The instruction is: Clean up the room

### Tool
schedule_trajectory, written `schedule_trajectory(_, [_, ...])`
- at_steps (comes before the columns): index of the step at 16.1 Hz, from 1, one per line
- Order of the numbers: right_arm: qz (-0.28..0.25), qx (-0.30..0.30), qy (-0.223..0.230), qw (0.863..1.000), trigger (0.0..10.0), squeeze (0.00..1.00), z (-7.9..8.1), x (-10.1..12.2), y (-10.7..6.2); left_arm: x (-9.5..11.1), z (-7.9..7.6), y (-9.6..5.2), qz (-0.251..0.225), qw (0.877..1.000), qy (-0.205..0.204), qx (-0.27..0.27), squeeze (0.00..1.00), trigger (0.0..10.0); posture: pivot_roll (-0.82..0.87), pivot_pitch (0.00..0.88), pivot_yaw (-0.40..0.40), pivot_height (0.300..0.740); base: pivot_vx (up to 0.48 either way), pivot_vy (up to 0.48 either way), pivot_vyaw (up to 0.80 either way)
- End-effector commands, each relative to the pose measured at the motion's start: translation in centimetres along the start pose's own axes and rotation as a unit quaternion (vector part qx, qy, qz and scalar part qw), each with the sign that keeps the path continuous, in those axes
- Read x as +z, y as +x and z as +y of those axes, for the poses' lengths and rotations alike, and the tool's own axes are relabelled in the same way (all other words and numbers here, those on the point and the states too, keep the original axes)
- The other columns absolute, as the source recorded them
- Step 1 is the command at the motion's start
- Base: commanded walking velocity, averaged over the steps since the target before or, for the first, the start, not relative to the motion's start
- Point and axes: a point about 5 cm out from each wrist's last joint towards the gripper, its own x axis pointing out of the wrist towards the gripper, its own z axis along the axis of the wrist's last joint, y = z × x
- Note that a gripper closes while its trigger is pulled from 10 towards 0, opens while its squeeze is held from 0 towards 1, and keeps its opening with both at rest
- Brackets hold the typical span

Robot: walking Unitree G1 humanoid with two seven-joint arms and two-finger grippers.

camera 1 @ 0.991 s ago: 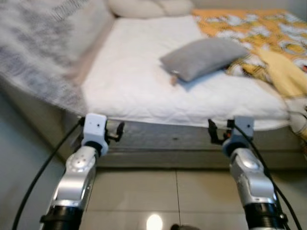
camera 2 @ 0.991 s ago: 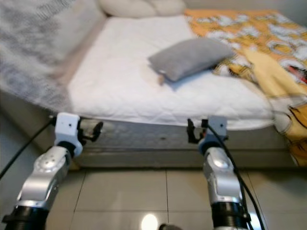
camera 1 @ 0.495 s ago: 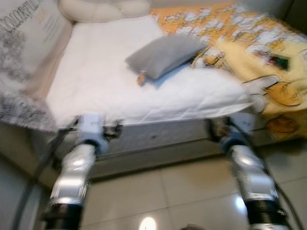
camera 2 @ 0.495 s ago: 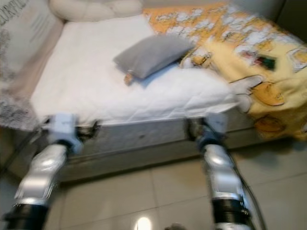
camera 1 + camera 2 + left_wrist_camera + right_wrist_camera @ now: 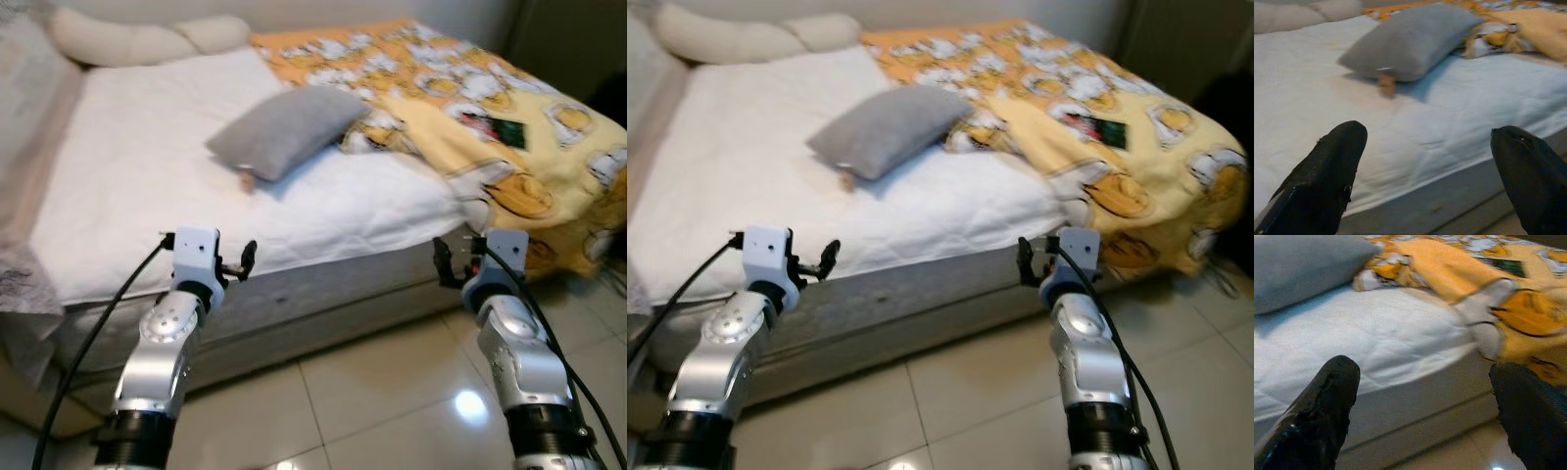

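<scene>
Grey pillow (image 5: 279, 129) lies mid-mattress (image 5: 137, 186), a small brownish thing (image 5: 1386, 84) at its near edge too blurred to name. Yellow cartoon-print blanket (image 5: 490, 137) drapes over the mattress's far-right corner. Left gripper (image 5: 1430, 181) and right gripper (image 5: 1425, 416) hover before the near edge, fingers spread wide, holding nothing.

Both arms reach forward, left gripper (image 5: 1427, 166) and right gripper (image 5: 1425, 406) spread wide, holding nothing.
</scene>
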Motion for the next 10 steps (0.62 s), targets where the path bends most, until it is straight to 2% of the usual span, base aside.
schedule_trajectory(1, [-0.010,0.007,-0.006,1.000,10.0,0.00,0.14,0.61,0.20,0.43,0.09,0.26,-0.003,1.000,-0.003,0.002,0.00,10.0,-0.02,0.000,0.053,0.740,0.356,0.000,0.00])
schedule_trajectory(10, [-0.011,0.012,-0.012,1.000,10.0,0.00,0.13,0.92,0.43,0.32,0.07,0.33,0.000,1.000,-0.006,0.004,0.00,10.0,0.00,0.000,0.044,0.740,0.373,0.000,0.00])
